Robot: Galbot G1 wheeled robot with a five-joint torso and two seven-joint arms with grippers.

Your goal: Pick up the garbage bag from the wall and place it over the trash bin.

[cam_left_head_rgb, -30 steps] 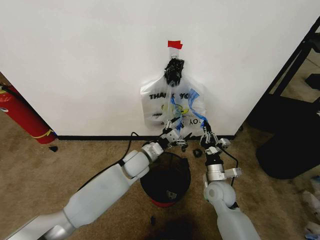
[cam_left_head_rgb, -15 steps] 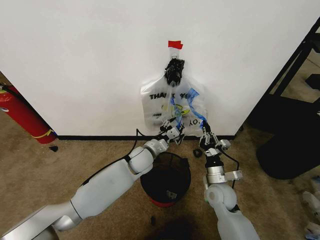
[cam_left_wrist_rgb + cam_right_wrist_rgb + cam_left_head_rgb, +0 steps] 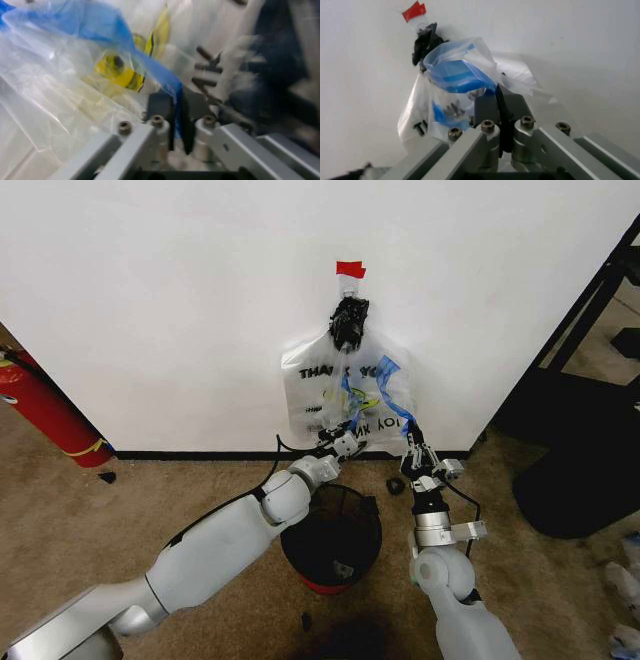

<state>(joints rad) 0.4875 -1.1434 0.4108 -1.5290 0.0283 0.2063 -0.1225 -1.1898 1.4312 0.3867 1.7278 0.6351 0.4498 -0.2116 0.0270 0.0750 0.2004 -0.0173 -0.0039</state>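
The garbage bag hangs flat on the white wall from a black clump under a piece of red tape. It is see-through, with black lettering, a yellow face and blue patches. My left gripper is at the bag's bottom edge, shut on a blue fold of the plastic. My right gripper is at the bag's lower right corner, with its fingers pressed together on the bag's edge. The trash bin, black mesh with a red base, stands on the carpet just below both grippers.
A red fire extinguisher leans against the wall at far left. Dark furniture and a black frame crowd the right side. A black baseboard runs along the wall's foot. Small dark scraps lie on the carpet.
My left gripper has moved down to the bag's bottom edge and closed on it. The right gripper has edged slightly upward.
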